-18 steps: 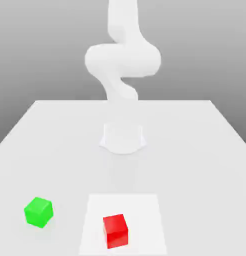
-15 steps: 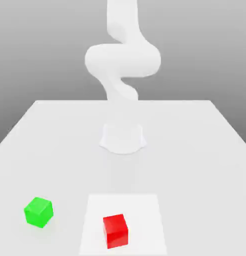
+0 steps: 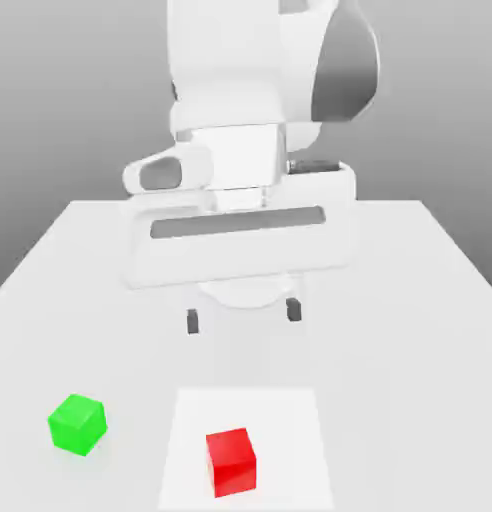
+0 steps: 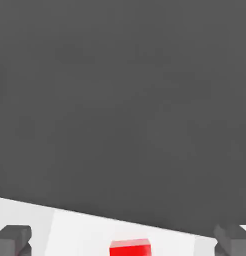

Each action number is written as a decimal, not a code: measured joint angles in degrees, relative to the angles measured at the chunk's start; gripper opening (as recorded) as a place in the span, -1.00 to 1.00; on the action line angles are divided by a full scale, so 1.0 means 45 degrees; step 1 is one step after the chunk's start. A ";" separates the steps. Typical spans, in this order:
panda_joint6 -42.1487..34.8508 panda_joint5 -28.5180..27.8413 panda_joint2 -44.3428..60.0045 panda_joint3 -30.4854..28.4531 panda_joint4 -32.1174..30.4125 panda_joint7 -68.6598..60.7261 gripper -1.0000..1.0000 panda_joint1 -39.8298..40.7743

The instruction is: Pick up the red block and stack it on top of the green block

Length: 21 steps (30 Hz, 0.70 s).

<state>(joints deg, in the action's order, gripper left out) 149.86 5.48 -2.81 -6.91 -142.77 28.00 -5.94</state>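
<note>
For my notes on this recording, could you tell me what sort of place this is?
Likely a bare simulated tabletop: a plain white table, the red block, the green block, and an open gripper above them.

The setting was a bare simulated test space: a plain white table [image 3: 420, 300] against a featureless grey backdrop [image 3: 70, 90] (flat shading, no furnishings), with a lighter square patch [image 3: 290, 420] near.

On the white surface [image 3: 410, 300] sit the green block [image 3: 77, 424] and, well apart, the red block [image 3: 231, 461].
</note>
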 joint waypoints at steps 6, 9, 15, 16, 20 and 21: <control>0.1288 -0.0439 0.2691 -0.0064 -0.0630 -0.0510 0.00 0.0095; 0.2364 -0.0140 0.4065 0.0168 -0.0499 -0.0808 0.00 0.0266; 0.3076 0.0086 0.4938 0.0418 -0.0373 -0.0978 -1.00 0.0462; 0.3071 0.0080 0.4938 0.0419 -0.0373 -0.0972 -1.00 0.0462; 0.2576 -0.0135 0.4338 0.0290 -0.0468 -0.0819 -1.00 0.0382; 0.2224 -0.0273 0.3917 0.0212 -0.0534 -0.0718 -1.00 0.0334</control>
<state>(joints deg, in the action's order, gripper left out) 159.87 4.26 14.82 -5.95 -145.17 24.77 -4.44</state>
